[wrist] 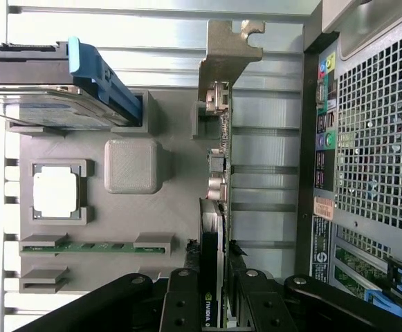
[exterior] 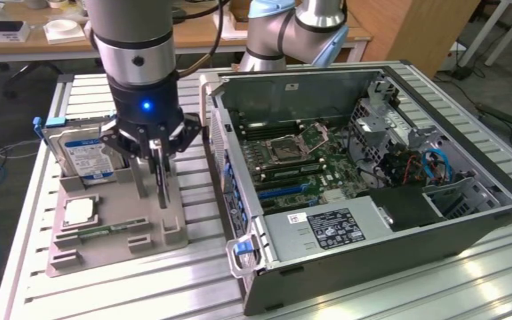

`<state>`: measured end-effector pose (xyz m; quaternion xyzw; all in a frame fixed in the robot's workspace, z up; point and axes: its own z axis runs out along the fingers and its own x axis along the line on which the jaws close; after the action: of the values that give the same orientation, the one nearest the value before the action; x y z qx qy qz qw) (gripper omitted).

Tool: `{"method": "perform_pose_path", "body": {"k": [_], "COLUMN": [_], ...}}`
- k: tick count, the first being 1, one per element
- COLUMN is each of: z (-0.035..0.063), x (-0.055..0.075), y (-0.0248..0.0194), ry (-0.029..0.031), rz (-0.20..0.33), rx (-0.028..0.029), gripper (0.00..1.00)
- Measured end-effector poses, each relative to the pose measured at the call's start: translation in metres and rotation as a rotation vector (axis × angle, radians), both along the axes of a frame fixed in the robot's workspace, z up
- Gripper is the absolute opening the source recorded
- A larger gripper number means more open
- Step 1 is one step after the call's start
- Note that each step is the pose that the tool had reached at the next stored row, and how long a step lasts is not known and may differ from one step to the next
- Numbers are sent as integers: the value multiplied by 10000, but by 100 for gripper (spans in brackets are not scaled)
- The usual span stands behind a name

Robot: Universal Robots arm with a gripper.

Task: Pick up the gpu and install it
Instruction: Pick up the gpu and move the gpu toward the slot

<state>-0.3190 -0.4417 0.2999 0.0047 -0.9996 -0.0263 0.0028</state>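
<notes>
The ribbed aluminium worktop [exterior: 105, 293] carries a grey holder tray [exterior: 163, 233] and, on the exterior view's right, an open computer case [exterior: 469, 220] lying on its side with the motherboard [exterior: 296, 157] exposed. Wooden desks stand behind. My arm comes straight down from above over the tray, its wrist vertical and the claw [exterior: 155, 150] pointing at the worktop.

In the tray I see the hard drive [exterior: 83, 157] standing on edge with its blue-white label, the CPU [exterior: 78, 210] flat in its pocket, and the memory stick [exterior: 105, 231] lying in front of it. The gpu [exterior: 161, 180] stands on edge at the side of the tray nearest the case.

From the wrist camera the gpu [wrist: 218, 173] runs edge-on away from the claw [wrist: 213, 294], its silver bracket [wrist: 225, 55] at the far end. The black fingers [wrist: 181, 297] are partly closed, pinching the card's upper edge from both faces. I cannot tell whether the card has left its slot.
</notes>
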Motion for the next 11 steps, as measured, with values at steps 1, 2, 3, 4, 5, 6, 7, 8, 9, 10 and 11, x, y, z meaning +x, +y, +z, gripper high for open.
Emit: {"method": "perform_pose_path", "body": {"k": [1, 2, 3, 4, 5, 6, 7, 8, 9, 10, 11], "z": [8, 17, 27, 37, 47, 58, 68, 76, 83, 90, 95], "x": [0, 0, 0, 0, 0, 0, 0, 0, 0, 0, 0], "y": [0, 0, 0, 0, 0, 0, 0, 0, 0, 0, 0], "ry": [0, 0, 0, 0, -1, -1, 0, -1, 0, 0, -1], "rz": [0, 0, 0, 0, 0, 1, 1, 1, 1, 1, 1], "rx": [0, 0, -1, 0, 1, 0, 0, 0, 0, -1, 0], "gripper": [26, 26, 26, 26, 26, 26, 26, 26, 26, 26, 26]}}
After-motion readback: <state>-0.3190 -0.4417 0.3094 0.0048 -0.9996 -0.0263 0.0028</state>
